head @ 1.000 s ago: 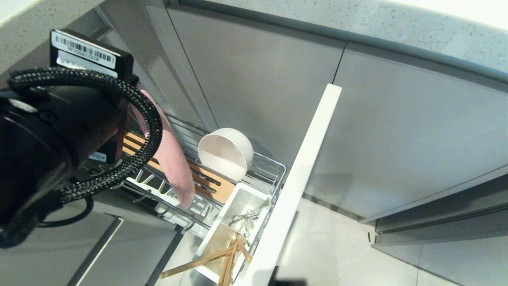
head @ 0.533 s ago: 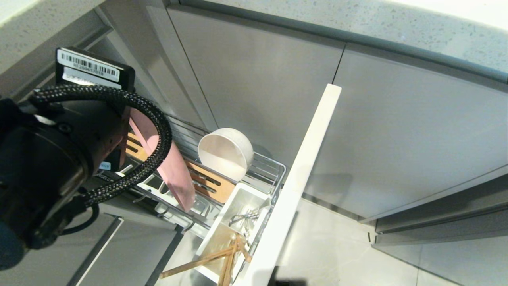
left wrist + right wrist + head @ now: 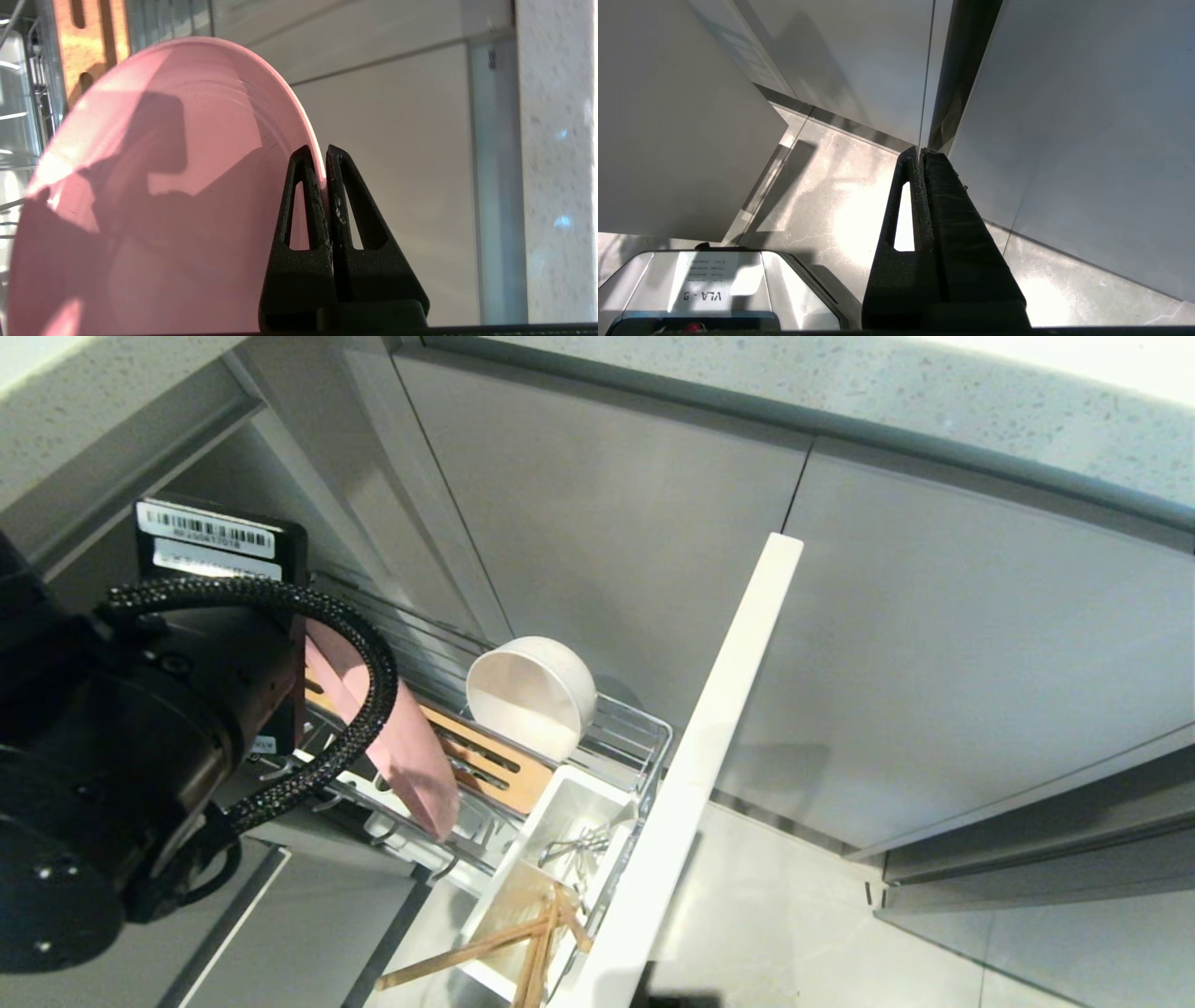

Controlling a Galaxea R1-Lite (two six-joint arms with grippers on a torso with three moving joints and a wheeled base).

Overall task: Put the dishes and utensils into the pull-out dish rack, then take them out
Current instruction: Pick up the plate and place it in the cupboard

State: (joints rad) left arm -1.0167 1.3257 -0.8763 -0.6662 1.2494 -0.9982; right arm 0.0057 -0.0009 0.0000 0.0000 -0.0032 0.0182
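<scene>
Left gripper, black fingers pinched on the rim of the wide pale-pink round plate, holds it on edge over the chrome wire pull-out dish rack. A small white bowl rests tilted in the rack; light-brown wooden chopsticks stand in its white rectangular utensil tub. Right gripper, closed on nothing, hangs above the floor.

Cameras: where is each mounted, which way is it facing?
Head: high, looking down at the chrome wire pull-out rack; black left arm in front.
Left wrist: behind the left pincer, shut on the pale-pink round plate's rim, facing the rack.
Right wrist: behind the shut right pincer, facing grey floor, cabinets.
Head and left wrist share the plate.
</scene>
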